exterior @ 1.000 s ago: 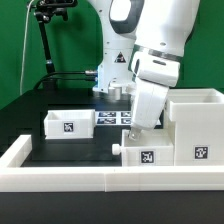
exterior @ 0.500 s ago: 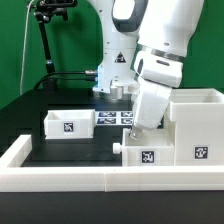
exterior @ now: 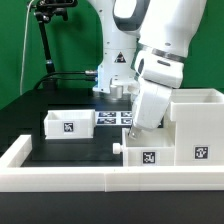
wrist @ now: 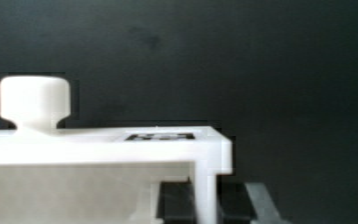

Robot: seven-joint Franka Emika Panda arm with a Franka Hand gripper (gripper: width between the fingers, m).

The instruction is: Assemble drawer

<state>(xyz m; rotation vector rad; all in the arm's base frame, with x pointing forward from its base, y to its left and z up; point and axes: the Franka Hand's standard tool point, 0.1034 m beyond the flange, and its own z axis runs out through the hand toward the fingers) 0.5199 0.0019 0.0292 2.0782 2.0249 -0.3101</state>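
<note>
The tall white drawer housing (exterior: pixel 196 122) stands at the exterior view's right. A small white tray (exterior: pixel 146 152) with a knob (exterior: pixel 118 148) and a square tag sits low against the housing's left side, partly inside it. My gripper (exterior: pixel 139 127) reaches down onto this tray. In the wrist view the tray (wrist: pixel 87 165) shows its knob (wrist: pixel 34 98) and tag (wrist: pixel 162 135), and my gripper (wrist: pixel 208 205) is shut on the tray's thin side wall, one dark finger on each side. A second tagged tray (exterior: pixel 68 123) lies apart at the exterior view's left.
The marker board (exterior: pixel 116 118) lies flat behind the trays. A low white border wall (exterior: pixel 90 178) runs along the front and down the left side. The robot base and a black stand with cables are at the back.
My arm has shifted slightly toward the exterior view's right. The held tray has shifted slightly with it, and the other parts look unmoved.
</note>
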